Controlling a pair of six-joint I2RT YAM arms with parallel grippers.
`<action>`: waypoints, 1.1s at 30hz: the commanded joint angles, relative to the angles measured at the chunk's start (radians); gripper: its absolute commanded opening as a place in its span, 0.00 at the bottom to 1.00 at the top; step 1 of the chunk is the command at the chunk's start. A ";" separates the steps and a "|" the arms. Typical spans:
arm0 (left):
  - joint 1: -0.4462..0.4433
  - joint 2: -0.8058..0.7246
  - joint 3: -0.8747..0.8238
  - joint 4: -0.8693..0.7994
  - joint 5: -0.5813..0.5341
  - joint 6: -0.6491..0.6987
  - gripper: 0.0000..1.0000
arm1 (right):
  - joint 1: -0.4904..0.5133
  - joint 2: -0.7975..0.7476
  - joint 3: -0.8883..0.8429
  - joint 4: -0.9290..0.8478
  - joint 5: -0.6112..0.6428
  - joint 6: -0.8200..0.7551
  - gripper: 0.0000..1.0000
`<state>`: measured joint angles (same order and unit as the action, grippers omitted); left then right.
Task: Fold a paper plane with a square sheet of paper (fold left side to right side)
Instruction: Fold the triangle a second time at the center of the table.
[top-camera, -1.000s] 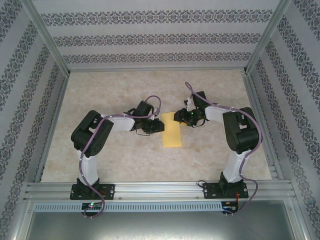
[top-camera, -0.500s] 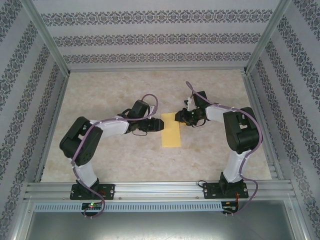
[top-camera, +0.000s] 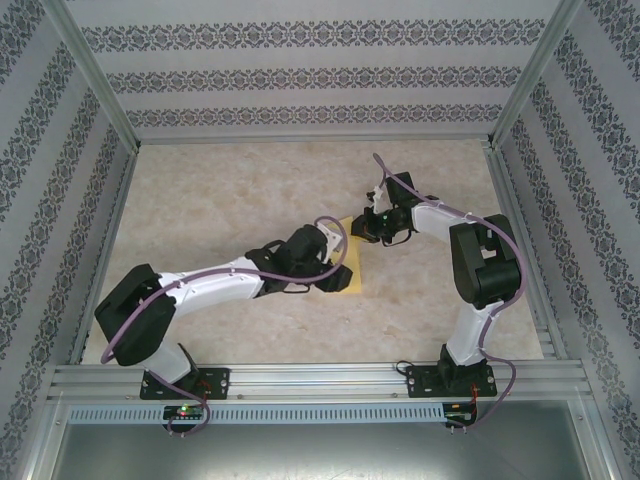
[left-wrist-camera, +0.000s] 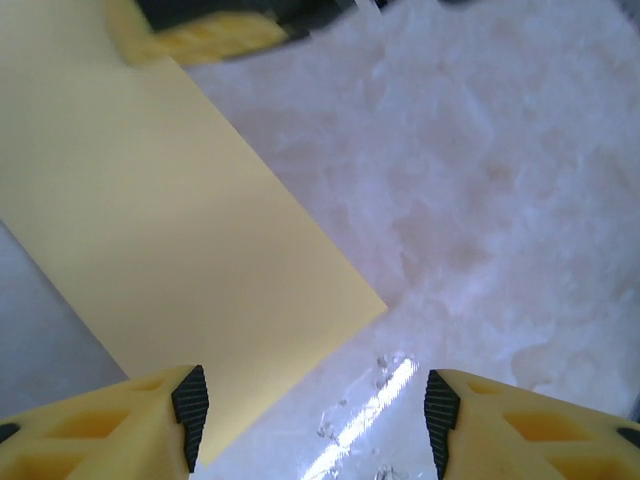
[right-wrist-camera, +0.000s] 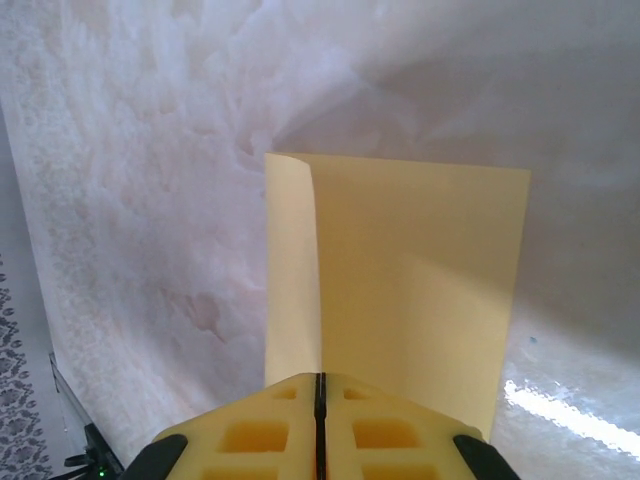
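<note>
The left gripper (left-wrist-camera: 310, 410), stretched low and agape, hides most of the square sheet of paper (right-wrist-camera: 420, 260) from above, while the right gripper (right-wrist-camera: 320, 385) clenches its edge

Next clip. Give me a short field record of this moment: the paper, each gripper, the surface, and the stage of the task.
paper: square sheet of paper, folded into a narrow yellow rectangle
surface: pale marbled table, sheet lying on it
left gripper: open, over the sheet's near end
right gripper: shut at the sheet's far end; a raised ridge of paper runs into the seam between its fingers, apparently pinched
stage: no dart shape yet
</note>
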<state>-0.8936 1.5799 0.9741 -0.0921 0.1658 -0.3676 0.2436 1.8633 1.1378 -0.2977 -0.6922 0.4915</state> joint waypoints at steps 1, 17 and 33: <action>-0.060 0.051 0.081 -0.104 -0.120 0.075 0.63 | -0.011 -0.025 0.028 -0.050 -0.026 -0.001 0.10; -0.182 0.318 0.333 -0.298 -0.396 0.112 0.70 | -0.013 -0.018 0.028 -0.057 -0.026 0.004 0.10; -0.231 0.372 0.403 -0.359 -0.546 0.158 0.19 | -0.012 -0.011 0.036 -0.079 -0.001 -0.020 0.12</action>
<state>-1.1118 1.9648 1.3643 -0.4141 -0.3367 -0.2142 0.2375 1.8618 1.1458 -0.3424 -0.6971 0.4923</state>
